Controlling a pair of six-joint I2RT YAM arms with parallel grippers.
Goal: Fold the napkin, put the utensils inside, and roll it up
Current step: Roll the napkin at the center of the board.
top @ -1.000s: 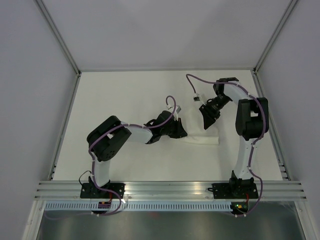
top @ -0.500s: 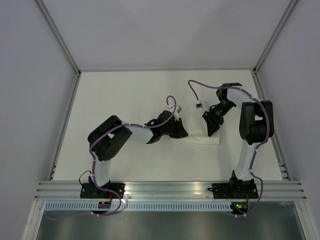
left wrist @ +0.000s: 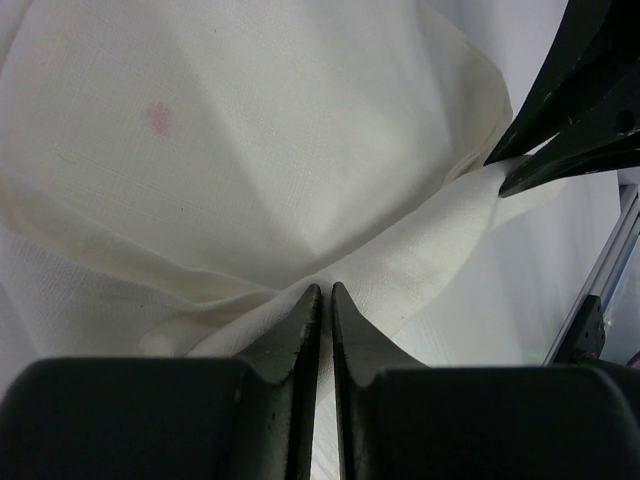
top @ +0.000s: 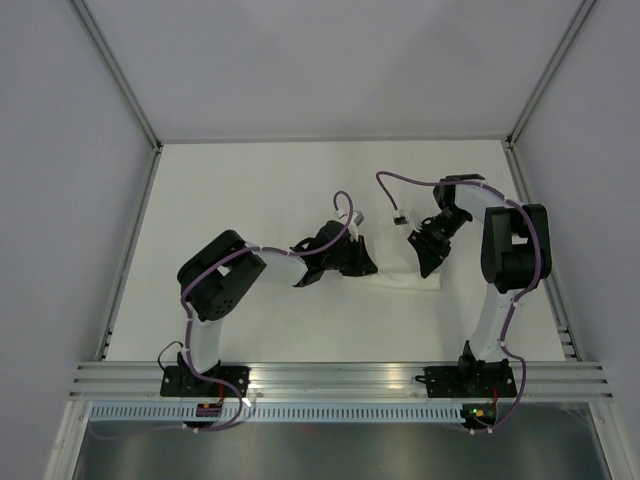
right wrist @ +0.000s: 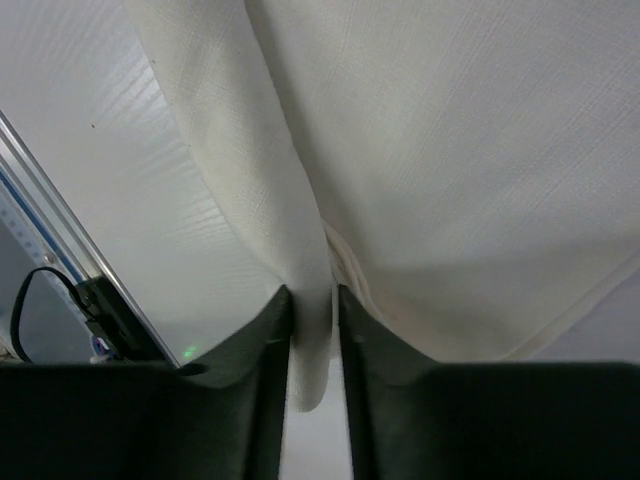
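The white napkin (top: 405, 281) lies spread out, its near edge folded up, between the two grippers, right of the table's middle. My left gripper (top: 365, 268) is at its left end. In the left wrist view the jaws (left wrist: 322, 292) are almost closed, with a fold of the napkin (left wrist: 250, 150) at their tips. My right gripper (top: 430, 266) is at the napkin's right end. In the right wrist view its jaws (right wrist: 313, 295) are closing on a hanging fold of the napkin (right wrist: 450, 150). The right gripper's black fingers (left wrist: 575, 100) show in the left wrist view. The utensils are hidden.
An aluminium rail (top: 340, 380) runs along the near edge, over both arm bases. Slanted frame posts (top: 130, 250) border the table's left and right sides. A purple cable with a small white connector (top: 400, 217) hangs by the right wrist.
My right gripper has come down and nearer, from above the napkin to its right end. The left arm has stayed where it was.
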